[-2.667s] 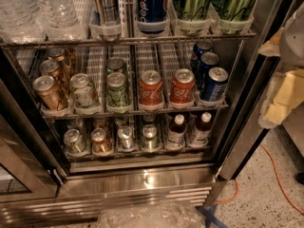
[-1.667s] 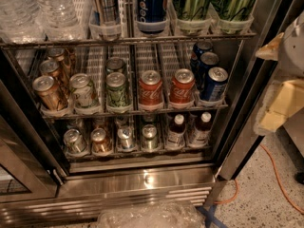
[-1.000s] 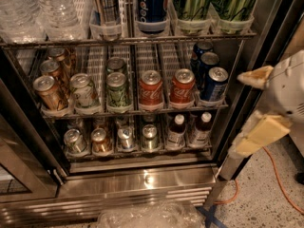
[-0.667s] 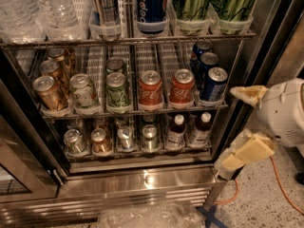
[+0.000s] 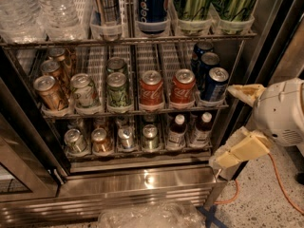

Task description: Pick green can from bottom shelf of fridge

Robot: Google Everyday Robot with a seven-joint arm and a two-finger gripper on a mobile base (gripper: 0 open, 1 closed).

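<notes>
The fridge (image 5: 142, 182) stands open with wire rack shelves. On the bottom shelf (image 5: 137, 152) several small cans stand in a row with two dark bottles (image 5: 176, 131) to their right. The green can (image 5: 150, 137), with a silver top, is the rightmost can, just left of the bottles. My gripper (image 5: 222, 125) is at the right, outside the fridge by its right frame, level with the bottom shelf. It is open and empty, one cream finger (image 5: 244, 91) up and the other low.
The middle rack holds red Coca-Cola cans (image 5: 152, 87), green-and-white cans (image 5: 118, 87), gold cans and blue cans (image 5: 213, 82). The top rack holds water bottles and tall cans. The glass door (image 5: 12, 184) is open at left. A plastic bag (image 5: 149, 215) and an orange cable (image 5: 280, 184) lie on the floor.
My gripper has come in from the right edge, moving left and down toward the fridge's lower right. The cans have not moved.
</notes>
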